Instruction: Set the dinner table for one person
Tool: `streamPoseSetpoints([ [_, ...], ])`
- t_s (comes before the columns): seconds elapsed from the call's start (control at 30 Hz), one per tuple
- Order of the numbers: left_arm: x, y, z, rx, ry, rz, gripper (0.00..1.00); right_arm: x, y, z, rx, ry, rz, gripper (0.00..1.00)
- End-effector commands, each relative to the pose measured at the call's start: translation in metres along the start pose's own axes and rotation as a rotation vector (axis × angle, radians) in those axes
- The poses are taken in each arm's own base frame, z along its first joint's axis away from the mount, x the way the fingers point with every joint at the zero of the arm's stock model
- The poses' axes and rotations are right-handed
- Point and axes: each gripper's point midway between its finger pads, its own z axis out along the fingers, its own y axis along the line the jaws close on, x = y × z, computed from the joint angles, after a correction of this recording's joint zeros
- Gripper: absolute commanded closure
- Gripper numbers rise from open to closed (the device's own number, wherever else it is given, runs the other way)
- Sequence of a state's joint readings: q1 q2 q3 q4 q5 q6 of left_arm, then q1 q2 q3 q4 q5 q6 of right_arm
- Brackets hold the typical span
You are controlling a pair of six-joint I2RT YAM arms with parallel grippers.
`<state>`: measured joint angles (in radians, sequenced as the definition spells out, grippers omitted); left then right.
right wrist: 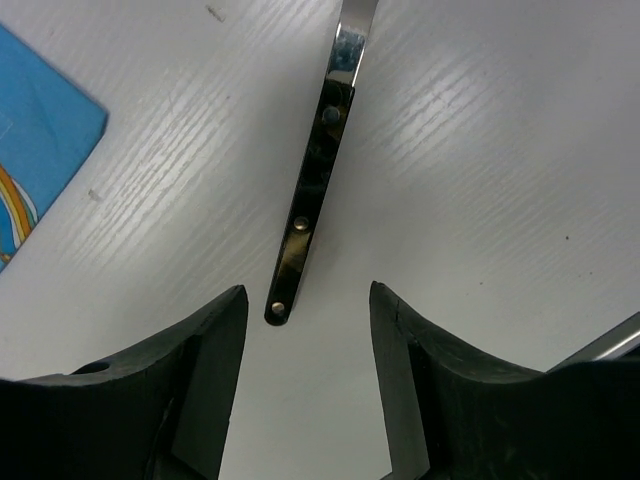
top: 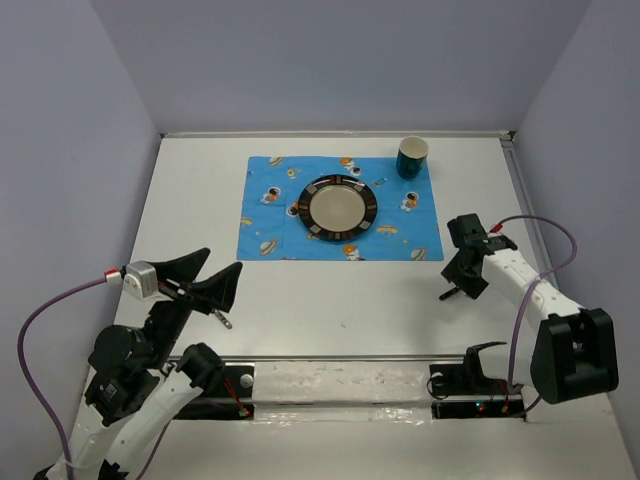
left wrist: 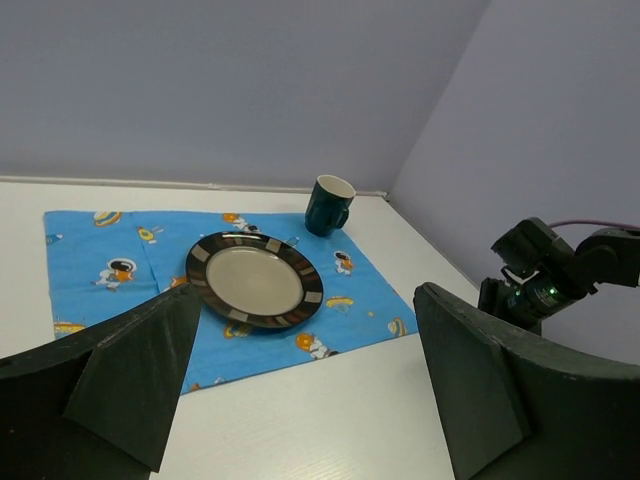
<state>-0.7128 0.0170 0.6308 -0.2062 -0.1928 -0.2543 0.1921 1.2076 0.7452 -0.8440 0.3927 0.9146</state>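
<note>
Closest, at the left: the left gripper (top: 222, 262), up off the big plain white rectangular dinner table (top: 330, 320). Both dark fingers (left wrist: 140, 380) spread wide, with nothing between them.

A bit farther, at the right: the right gripper (right wrist: 305, 300), low over the bare white top. 2 dark fingers apart, not pinching. Right between their tips, the end of a long thin piece of cutlery (right wrist: 315, 170) with a dark shiny handle and 3 small rivets. Lies flat on the table, touching neither finger. Near it, a corner of the blue cloth mat (top: 270, 225) with cartoon spacemen.

Farther back, in the middle of that mat: a round plate (top: 336, 208) with a cream middle and a dark striped rim. At the far right corner of the mat: a dark green mug (top: 411, 157), upright, apart from the plate.
</note>
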Motion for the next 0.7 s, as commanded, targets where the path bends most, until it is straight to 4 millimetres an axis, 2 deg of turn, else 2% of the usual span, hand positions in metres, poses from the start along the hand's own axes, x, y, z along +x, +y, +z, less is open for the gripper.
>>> streamPoseSetpoints([
  [0.0,-0.022,-0.006,-0.004,0.021,-0.062,-0.001,0.01,-0.017,0.009,0.012,-0.004,-0.038,0.022,0.48],
  [0.13,-0.021,-0.006,-0.002,0.019,-0.055,0.002,0.01,-0.019,0.016,0.028,-0.014,-0.033,0.032,0.53],
  [0.33,-0.018,-0.006,0.0,0.016,-0.042,0.006,0.01,-0.016,0.014,0.051,-0.007,0.001,0.05,0.58],
  [0.53,-0.018,-0.006,0.001,0.014,-0.038,0.008,0.01,-0.009,0.018,0.06,-0.024,0.03,0.065,0.63],
  [0.57,-0.017,-0.005,0.001,0.013,-0.037,0.01,0.01,-0.009,0.018,0.06,-0.024,0.032,0.066,0.69],
  [0.6,-0.017,-0.005,0.002,0.013,-0.035,0.008,0.01,-0.008,0.018,0.062,-0.022,0.036,0.066,0.81],
  [0.67,-0.016,-0.005,0.002,0.012,-0.032,0.011,0.01,-0.009,0.019,0.061,-0.025,0.031,0.071,0.94],
])
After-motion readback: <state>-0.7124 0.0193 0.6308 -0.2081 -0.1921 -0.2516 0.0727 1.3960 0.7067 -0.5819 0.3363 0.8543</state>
